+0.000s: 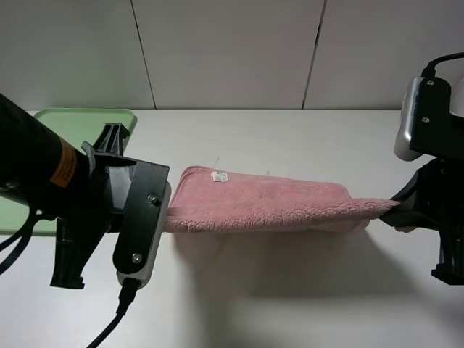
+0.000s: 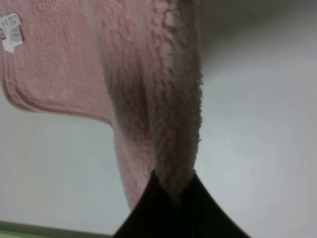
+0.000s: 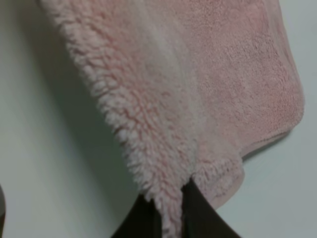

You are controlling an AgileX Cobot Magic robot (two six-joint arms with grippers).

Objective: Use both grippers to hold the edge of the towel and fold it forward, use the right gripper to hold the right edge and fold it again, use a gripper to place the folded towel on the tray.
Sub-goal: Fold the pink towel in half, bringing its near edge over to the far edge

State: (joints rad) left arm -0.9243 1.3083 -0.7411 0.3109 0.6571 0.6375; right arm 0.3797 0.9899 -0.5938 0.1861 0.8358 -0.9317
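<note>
Two ends of the pink towel [image 1: 261, 206] are shown pinched at once, one by each arm, with the cloth drawn out in a long doubled band between them over the white table [image 1: 304, 304]. The left gripper [image 1: 168, 214], carried on the arm marked with an orange band [image 1: 65, 165], is clamped fully on the towel's left end; in its wrist view the fluffy pile is seen squeezed between the dark jaws. The right gripper [image 1: 391, 206], set below a pale grey housing [image 1: 413, 119], is likewise closed hard on the right end, where the cloth is gathered to a narrow point. The near fold is held raised, and a broad shadow is cast on the table beneath it; whether the far side is resting on the surface cannot be told. A stitched hem [image 2: 44, 106] is visible on the flatter layer, and a small white tag [image 1: 219, 176] is shown close to it, nearer the left end. The light green tray [image 1: 80, 116] is placed at the table's far left corner, partly hidden behind the left arm and well apart from the towel.
</note>
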